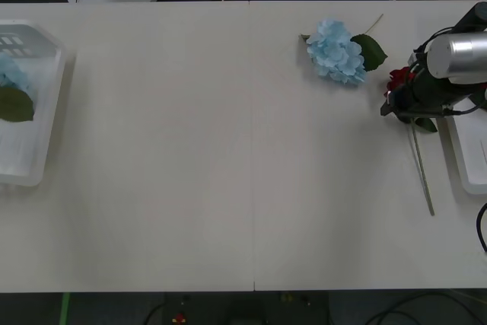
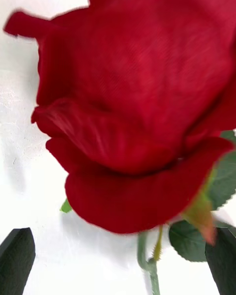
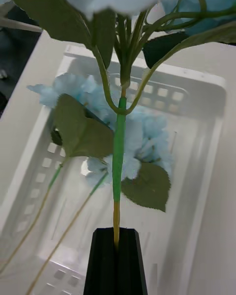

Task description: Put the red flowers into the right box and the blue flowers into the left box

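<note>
Right pincer [image 1: 397,104]: right edge of frame, fingers apart around rose [image 1: 399,80] lying on worktop [image 1: 228,150] | Left pincer [image 3: 117,255]: clamped on hydrangea stem [image 3: 118,162] above left box [image 3: 206,128] | Loose hydrangea [image 1: 336,52]: upper right | Right box [image 1: 470,159]: right edge

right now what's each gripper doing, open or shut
Left gripper: shut on a blue flower's stem, above the left box.
Right gripper: open, fingers either side of a red flower.
</note>
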Controlling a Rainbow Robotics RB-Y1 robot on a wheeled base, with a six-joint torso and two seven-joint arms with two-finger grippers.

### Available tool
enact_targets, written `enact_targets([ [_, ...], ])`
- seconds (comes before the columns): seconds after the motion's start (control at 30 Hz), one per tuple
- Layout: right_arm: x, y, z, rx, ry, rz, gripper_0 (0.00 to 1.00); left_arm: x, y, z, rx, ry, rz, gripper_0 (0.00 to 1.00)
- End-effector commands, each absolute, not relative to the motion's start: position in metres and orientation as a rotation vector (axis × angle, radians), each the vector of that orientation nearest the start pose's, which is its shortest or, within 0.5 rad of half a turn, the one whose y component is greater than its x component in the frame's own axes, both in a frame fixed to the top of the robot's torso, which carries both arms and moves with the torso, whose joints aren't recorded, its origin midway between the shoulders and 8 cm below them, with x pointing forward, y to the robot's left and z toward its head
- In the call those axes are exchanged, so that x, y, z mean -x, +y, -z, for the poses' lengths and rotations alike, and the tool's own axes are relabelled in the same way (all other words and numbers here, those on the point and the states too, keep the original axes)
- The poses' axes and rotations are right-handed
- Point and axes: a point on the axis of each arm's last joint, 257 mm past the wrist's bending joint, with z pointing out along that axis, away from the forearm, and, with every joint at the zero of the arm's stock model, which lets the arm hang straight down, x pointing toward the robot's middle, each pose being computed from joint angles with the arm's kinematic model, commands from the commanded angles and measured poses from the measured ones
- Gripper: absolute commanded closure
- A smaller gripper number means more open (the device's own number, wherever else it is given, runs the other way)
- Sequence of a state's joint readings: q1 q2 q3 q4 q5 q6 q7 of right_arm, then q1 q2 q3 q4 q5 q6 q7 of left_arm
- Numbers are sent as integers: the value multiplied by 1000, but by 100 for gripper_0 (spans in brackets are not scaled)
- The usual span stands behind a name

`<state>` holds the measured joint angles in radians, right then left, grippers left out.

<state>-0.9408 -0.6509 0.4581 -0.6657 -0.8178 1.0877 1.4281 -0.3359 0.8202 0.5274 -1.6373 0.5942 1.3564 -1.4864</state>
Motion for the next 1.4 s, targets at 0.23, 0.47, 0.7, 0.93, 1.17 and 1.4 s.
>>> enact_targets([
  [0.23,-620,-345,270,-46,2648,76,67,-472,665,114,287,2306,-475,100],
  [0.47,-620,-345,271,-59,2649,72,100,-466,666,168,185,2431,-535,100],
  [0.7,-624,-338,248,-106,2655,13,100,-484,676,222,129,2377,-592,100],
  [0.93,-625,-342,198,-129,2672,-14,100,-495,668,239,110,2345,-557,0],
  [1.17,-626,-358,147,-121,2656,11,100,-523,633,195,1,2282,-528,0],
  [1.4,-619,-427,77,-145,2603,183,100,-512,612,132,-104,2303,-552,0],
])
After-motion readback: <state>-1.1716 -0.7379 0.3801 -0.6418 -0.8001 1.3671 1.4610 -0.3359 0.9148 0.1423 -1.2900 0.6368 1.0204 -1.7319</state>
